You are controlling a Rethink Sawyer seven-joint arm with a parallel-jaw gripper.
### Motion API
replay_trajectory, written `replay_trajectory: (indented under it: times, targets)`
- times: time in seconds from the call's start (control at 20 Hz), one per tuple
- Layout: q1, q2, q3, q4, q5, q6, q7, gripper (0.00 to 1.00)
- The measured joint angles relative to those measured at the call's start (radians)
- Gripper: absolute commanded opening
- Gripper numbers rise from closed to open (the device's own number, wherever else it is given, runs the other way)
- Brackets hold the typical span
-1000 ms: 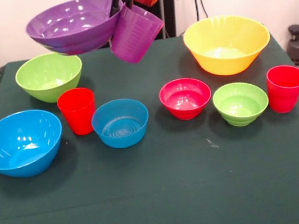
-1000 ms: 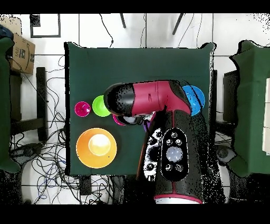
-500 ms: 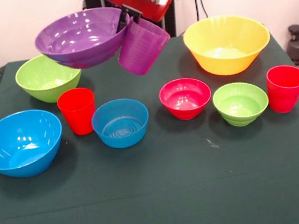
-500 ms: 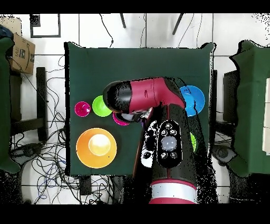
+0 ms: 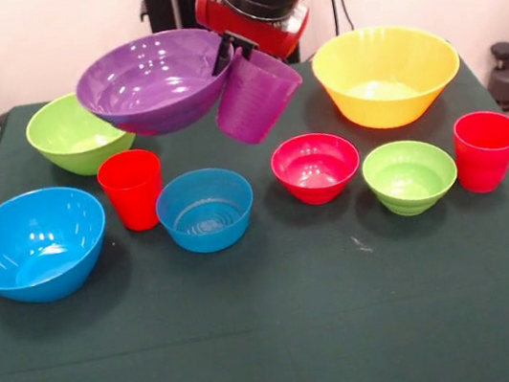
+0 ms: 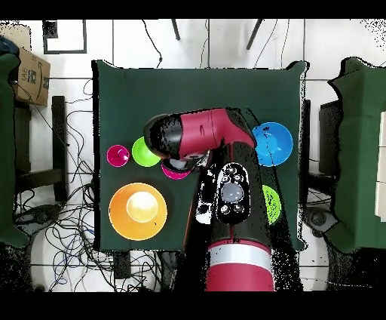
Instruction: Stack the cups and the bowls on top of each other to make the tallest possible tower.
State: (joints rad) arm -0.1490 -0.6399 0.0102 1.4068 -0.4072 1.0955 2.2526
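In the front view my gripper [image 5: 228,52] hangs over the table's far middle, shut on the touching rims of the purple bowl [image 5: 155,81] and the tilted purple cup [image 5: 255,99], both lifted off the cloth. On the table stand a large lime bowl [image 5: 67,138], a red cup [image 5: 131,189], a large blue bowl [image 5: 33,245], a small blue bowl [image 5: 205,208], a red-pink bowl [image 5: 315,167], a small lime bowl [image 5: 409,176], a second red cup [image 5: 486,149] and the yellow bowl [image 5: 386,73]. Nothing is stacked. Overhead, the arm [image 6: 203,136] hides the gripper.
The green cloth-covered table [image 5: 278,342] has its wide near strip bare in the front view. A cardboard box [image 6: 30,75] sits off the table's corner in the overhead view. Other green-covered tables stand at both sides, with cables on the floor.
The arm has carried the purple bowl and purple cup rightward and lower in the front view, closer to the table's middle. The things on the table have not moved.
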Motion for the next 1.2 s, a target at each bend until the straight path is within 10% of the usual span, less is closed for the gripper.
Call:
replay_trajectory:
  times: [1.2]
  targets:
    - [-0.035, 0.041, 0.005, -0.103, 0.0, 0.052, 0.0, 0.0]
